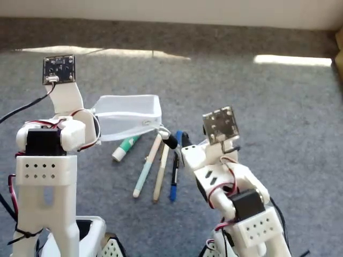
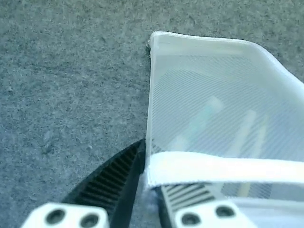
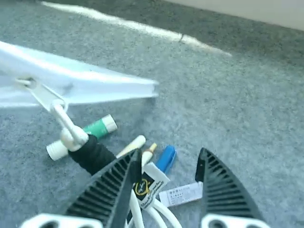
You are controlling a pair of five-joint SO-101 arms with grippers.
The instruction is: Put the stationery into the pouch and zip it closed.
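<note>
From the high view, I read the pouch (image 1: 128,119) as lifted off the grey carpet (image 1: 278,118). Its long axis runs crosswise from the left gripper (image 1: 94,124) toward the right arm, and the zip pull (image 1: 169,140) is at the end nearest the right gripper (image 1: 179,144). Four items lie on the carpet, outside the pouch: a green-and-white marker (image 1: 126,148) on a slant, then a pale teal pen (image 1: 147,167), a beige pen (image 1: 160,172) and a blue pen (image 1: 174,172). The pens lie side by side, with long axes running roughly from the arms' side to the far side. Their far ends are hard to make out among the zip pull and the right gripper. At the left wrist view, the left gripper is closed on the pouch's banded edge, with one dark finger (image 2: 116,190) clear and the other veiled by mesh. Pale long shapes show through the mesh; I cannot tell from here whether they lie inside or beneath. At the right wrist view, the right gripper stands part open and clamps nothing. A printed tag (image 3: 183,194), white cords (image 3: 142,211) and the blue pen's end sit between its fingers.
</note>
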